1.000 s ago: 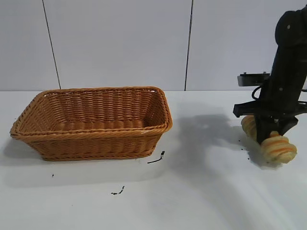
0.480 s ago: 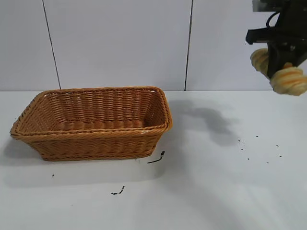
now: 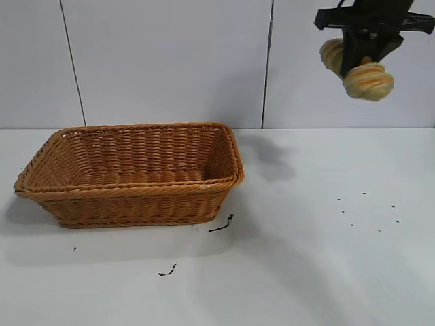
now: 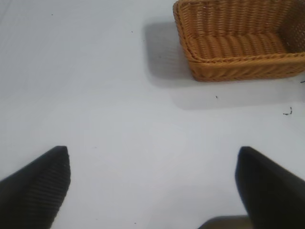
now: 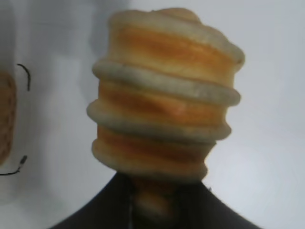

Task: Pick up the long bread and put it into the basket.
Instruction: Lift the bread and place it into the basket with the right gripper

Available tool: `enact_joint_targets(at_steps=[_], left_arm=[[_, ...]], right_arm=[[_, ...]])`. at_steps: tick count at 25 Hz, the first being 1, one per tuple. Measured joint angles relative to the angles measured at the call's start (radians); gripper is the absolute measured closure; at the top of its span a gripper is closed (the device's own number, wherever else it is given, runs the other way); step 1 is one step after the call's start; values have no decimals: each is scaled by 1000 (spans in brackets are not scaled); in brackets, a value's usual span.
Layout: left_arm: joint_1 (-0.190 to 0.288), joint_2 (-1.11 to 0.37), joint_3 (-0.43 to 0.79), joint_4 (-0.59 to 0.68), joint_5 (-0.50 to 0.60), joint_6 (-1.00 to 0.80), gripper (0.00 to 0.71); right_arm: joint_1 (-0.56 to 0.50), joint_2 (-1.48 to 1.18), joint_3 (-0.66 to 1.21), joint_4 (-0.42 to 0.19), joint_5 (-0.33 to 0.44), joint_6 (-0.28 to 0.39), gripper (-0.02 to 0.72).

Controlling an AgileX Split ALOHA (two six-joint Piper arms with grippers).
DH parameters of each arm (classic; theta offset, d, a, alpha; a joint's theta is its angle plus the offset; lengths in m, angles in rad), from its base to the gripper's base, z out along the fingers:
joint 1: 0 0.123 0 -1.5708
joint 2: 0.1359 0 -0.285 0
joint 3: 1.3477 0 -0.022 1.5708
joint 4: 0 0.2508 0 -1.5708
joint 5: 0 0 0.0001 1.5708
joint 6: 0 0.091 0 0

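Observation:
My right gripper (image 3: 360, 62) is shut on the long bread (image 3: 368, 80), a ridged tan and orange loaf, and holds it high above the table at the upper right, well right of the basket. The bread fills the right wrist view (image 5: 164, 102), pinched at its near end between the dark fingers (image 5: 95, 210). The orange-brown wicker basket (image 3: 41, 178) stands on the table at the left and holds nothing; it also shows in the left wrist view (image 4: 228, 67). My left gripper (image 4: 152, 162) is open and empty above bare table, out of the exterior view.
The white table (image 3: 306, 272) carries a few small dark specks (image 3: 221, 225) near the basket's front right corner and at the right (image 3: 352, 212). A pale panelled wall (image 3: 170, 61) stands behind.
My right gripper has lifted the bread from the table at the right, straight up and then a little leftward toward the basket. The basket has not moved.

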State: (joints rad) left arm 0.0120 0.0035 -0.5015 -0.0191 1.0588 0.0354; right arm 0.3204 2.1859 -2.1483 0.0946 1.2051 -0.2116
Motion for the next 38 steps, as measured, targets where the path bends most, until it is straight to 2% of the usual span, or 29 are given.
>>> enact_joint_targets(at_steps=[3,8,17,20,23,26,32,34,36,38], left_arm=[[0,0,0,0,0,0,17],[0,0,0,0,0,0,17],[0,0,0,0,0,0,17],[0,0,0,0,0,0,17],[0,0,0,0,0,0,17],[0,0,0,0,0,0,17],[0,0,0,0,0,0,17],[0,0,0,0,0,0,17],[0,0,0,0,0,0,17],[0,0,0,0,0,0,17]], right_arm=[[77,17,-1,20,-14,-73,584],[203,40,-1,25,-93,-240,584],[328,119,-3,28,-256,-679,584],[332,167,-3,41,-322,-764,584],[332,213,-3,48,-386,-790,584],[332,246,-2,51,-416,-792,584],[332,257,0,58,-423,-798,574],[332,257,0,58,-423,-799,506],[332,257,0,58,-423,-799,381],[332,257,0,58,-423,-799,212]])
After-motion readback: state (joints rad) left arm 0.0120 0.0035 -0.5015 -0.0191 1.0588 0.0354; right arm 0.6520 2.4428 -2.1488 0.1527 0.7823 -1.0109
